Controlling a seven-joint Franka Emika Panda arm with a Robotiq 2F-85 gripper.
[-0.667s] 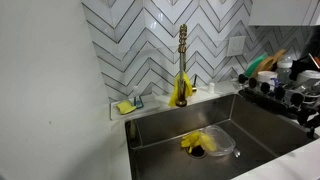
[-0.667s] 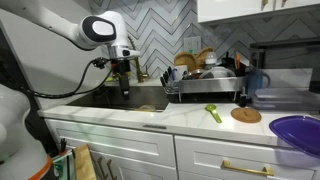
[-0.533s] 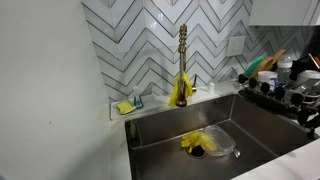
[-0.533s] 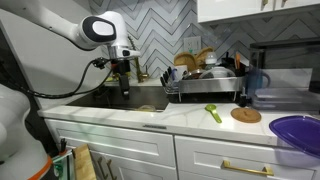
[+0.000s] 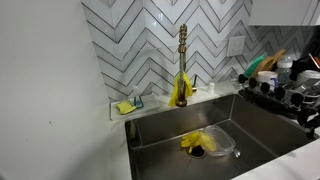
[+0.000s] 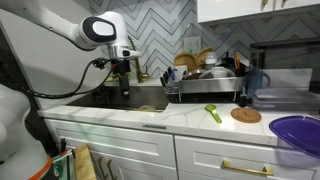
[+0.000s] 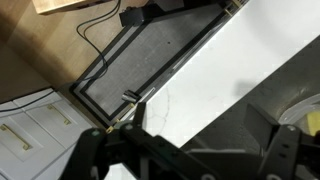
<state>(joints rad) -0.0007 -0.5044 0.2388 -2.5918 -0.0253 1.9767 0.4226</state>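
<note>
Fingers (image 7: 284, 152) spread wide, pointing down above counter (image 7: 228, 72), arm (image 6: 52, 27) arched over

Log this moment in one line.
jaws: open, empty | position: at sink edge | yellow cloth: in sink | second cloth: draped on faucet

Arm (image 6: 62, 22): white, rounded shells; one joint bears a dark round cap. Gripper (image 6: 125, 92): black, slim. Black cable (image 6: 75, 90) hangs off wrist. Fingers (image 7: 100, 152) in wrist view: black, blurred.
</note>
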